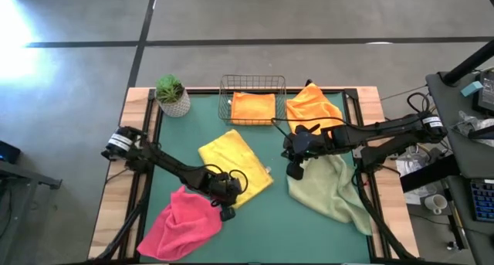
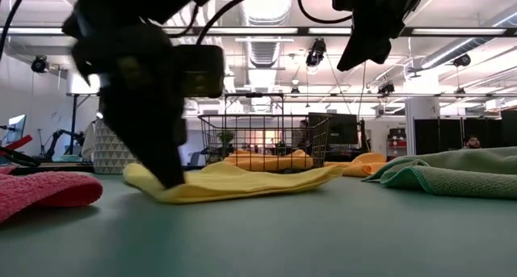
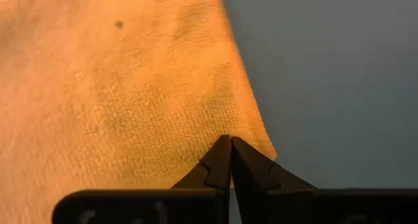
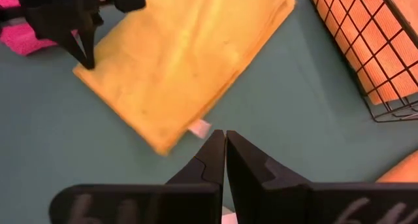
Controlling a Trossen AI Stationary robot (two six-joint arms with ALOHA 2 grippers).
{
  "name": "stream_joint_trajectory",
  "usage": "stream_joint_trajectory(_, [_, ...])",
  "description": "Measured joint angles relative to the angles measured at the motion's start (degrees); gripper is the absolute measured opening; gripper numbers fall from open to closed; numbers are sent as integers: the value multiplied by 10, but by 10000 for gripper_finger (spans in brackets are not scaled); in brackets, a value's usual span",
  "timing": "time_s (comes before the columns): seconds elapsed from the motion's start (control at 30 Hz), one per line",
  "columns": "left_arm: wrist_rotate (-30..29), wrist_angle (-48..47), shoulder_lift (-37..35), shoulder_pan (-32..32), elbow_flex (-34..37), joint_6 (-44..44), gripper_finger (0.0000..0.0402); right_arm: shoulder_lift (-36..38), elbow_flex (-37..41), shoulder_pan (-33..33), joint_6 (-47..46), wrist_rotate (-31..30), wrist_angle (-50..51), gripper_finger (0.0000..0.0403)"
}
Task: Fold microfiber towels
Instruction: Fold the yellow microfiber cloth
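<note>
A folded towel point(image 1: 236, 168) lies mid-desk; a crumpled towel point(image 1: 180, 222) lies near-left of it, a basket point(image 1: 252, 100) far behind, and another towel point(image 1: 332, 189) to the right.

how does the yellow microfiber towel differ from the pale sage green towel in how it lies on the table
The yellow microfiber towel lies flat as a tidy folded rectangle near the table's middle; the pale sage green microfiber towel is rumpled and spread unevenly at the right side, reaching the table's edge. The shut left gripper is moving at the yellow towel's corner; the shut right gripper hangs above the green towel's edge, not touching it. Both are plain soft cloths on the green tabletop.
</note>
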State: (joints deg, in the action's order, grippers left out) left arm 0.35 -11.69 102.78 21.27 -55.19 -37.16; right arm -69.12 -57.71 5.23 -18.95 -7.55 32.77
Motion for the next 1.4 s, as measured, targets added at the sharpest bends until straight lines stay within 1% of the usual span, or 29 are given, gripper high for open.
stream_joint_trajectory(0.13, [22, -75, -20, 9, -2, 6, 0, 0, 0, 0, -1, 0, 0, 8])
stream_joint_trajectory(0.23, [26, -132, -40, 16, 1, 21, 0, 0, 0, 0, -2, 0, 0, 8])
stream_joint_trajectory(0.4, [20, -224, -64, 17, 3, 35, 0, 0, 0, 0, -10, 0, -3, 9])
stream_joint_trajectory(0.47, [6, -243, -71, 17, 2, 37, 0, 0, 0, 0, -10, -1, -4, 8])
stream_joint_trajectory(0.53, [-3, -243, -80, 17, 3, 49, 0, 0, 0, 0, -10, 0, -5, 9])
stream_joint_trajectory(0.7, [-65, -270, -92, 13, 3, 63, 0, 0, 0, 0, -10, -1, -5, 8])
stream_joint_trajectory(0.8, [-67, -278, -92, 7, 3, 64, 0, 0, 0, 0, -13, -1, -5, 9])
stream_joint_trajectory(0.97, [-54, -245, -91, 7, 3, 94, 0, 0, 0, 0, -17, -1, -5, 9])
stream_joint_trajectory(1.07, [-64, -249, -87, 1, 8, 109, 0, 0, 0, 0, -23, -1, -6, 9])
stream_joint_trajectory(1.27, [-66, -249, -87, -14, 25, 111, 0, 0, 0, 0, -37, -2, -7, 9])
stream_joint_trajectory(1.4, [-80, -246, -87, -25, 36, 112, 0, 0, 0, 0, -37, -2, -15, 9])
